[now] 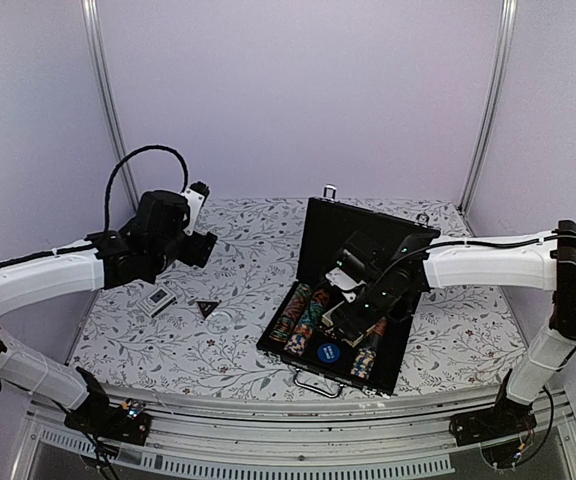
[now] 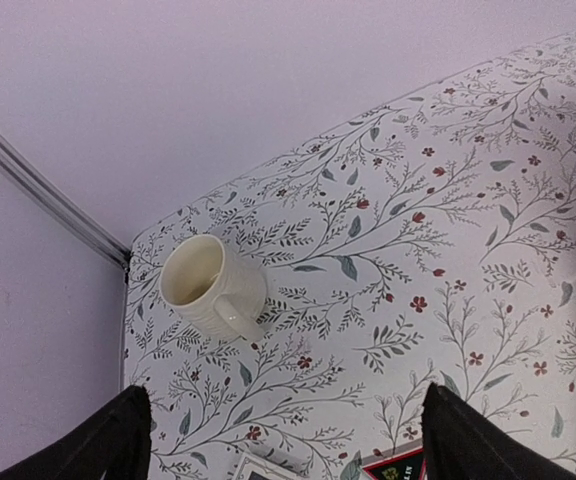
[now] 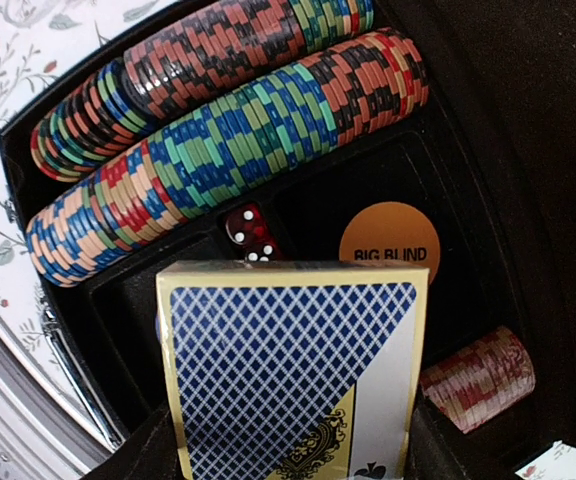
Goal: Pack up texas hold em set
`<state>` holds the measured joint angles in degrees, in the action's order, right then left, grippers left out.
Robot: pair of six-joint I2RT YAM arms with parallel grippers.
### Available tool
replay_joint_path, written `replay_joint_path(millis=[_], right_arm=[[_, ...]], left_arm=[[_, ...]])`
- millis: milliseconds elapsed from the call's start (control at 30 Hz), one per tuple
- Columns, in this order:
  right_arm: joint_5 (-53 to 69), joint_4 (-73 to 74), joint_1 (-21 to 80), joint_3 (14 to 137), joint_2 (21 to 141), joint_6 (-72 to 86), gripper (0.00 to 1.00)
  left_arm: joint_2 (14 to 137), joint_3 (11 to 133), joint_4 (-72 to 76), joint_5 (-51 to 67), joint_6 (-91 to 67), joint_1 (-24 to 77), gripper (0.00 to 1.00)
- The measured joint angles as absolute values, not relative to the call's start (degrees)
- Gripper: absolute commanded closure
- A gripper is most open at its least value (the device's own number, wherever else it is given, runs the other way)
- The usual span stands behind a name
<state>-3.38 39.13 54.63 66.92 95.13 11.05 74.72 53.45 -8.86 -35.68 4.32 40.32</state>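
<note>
The black briefcase lies open at centre right, lid upright, metal handle toward me. Inside are multicoloured chip rows, a blue disc, red dice, an orange "BIG BLIND" disc and pale red chips. My right gripper is shut on a blue-backed card deck and holds it over the case's middle compartment. A second card deck and the black triangle lie on the table at left. My left gripper hovers open and empty above them.
A cream mug stands near the table's back left corner, seen only in the left wrist view. The flowered tablecloth covers the table. Metal frame posts rise at the back corners. The table's front rail runs below the case.
</note>
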Motion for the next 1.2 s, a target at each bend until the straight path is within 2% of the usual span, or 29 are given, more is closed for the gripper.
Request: replay_joint_path(millis=[367,1000,1200], right_arm=[[-7.46,42.46,52.23,73.95,104.79,-0.23,0.47],[-5.3,42.72,49.08,75.59,107.09,-7.6,0.44],[-5.19,42.3,49.04,75.59,107.26,-8.47,0.38]], left_arm=[[74.72,53.45,-8.86,-35.66,4.43,40.8,0.06],[75.57,53.45,-8.86,-35.64,4.47,40.88,0.06],[75.81,53.45,-8.88,-35.62,4.47,40.88,0.06]])
